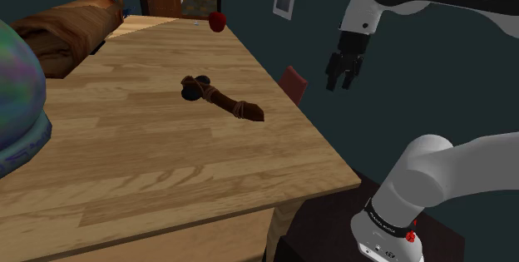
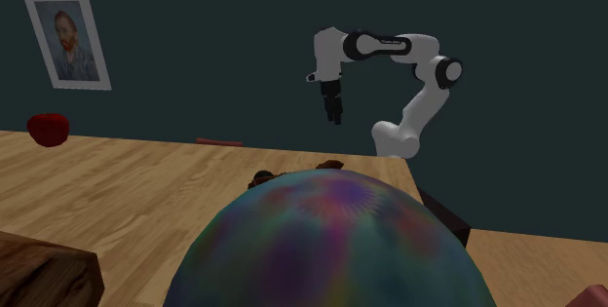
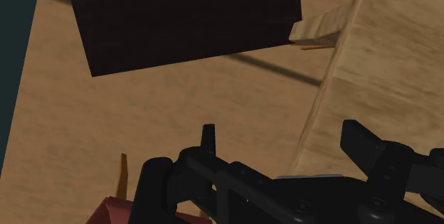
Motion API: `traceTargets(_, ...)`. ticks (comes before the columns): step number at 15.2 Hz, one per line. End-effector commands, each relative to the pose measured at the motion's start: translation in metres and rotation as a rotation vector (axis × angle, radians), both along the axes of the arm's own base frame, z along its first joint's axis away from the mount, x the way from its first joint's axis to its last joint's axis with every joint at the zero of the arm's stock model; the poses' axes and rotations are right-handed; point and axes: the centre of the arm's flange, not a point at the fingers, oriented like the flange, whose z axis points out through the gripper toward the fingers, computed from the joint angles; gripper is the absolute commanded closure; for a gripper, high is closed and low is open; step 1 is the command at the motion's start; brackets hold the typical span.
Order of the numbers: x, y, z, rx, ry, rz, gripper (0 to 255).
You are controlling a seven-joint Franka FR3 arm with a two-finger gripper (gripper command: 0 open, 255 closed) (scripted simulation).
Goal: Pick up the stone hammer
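Dark brown hammer point(image 1: 223, 99) with lumpy black head and cord-bound handle, flat near the middle of the light wooden table point(image 1: 150, 160), untouched.
Hovering off that table's edge, past the handle end: all-black two-finger gripper point(image 1: 340, 81), fingers apart and empty, likely that high to clear the tabletop before reaching in.

Second exterior view: multicoloured dome point(image 2: 331, 247) is hiding most of the hammer point(image 2: 261, 175); shoulder view's left edge is cropping that dome.
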Motion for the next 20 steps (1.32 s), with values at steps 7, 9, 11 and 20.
traceTargets(7, 0.053, 0.071, 0.005, -0.098, -0.033, 0.072, 0)
traceTargets(9, 0.069, 0.096, 0.006, -0.131, -0.043, 0.096, 0)
traceTargets(11, 0.085, 0.121, 0.006, -0.163, -0.054, 0.120, 0)
traceTargets(20, 0.149, 0.238, -0.003, -0.310, -0.103, 0.228, 0)
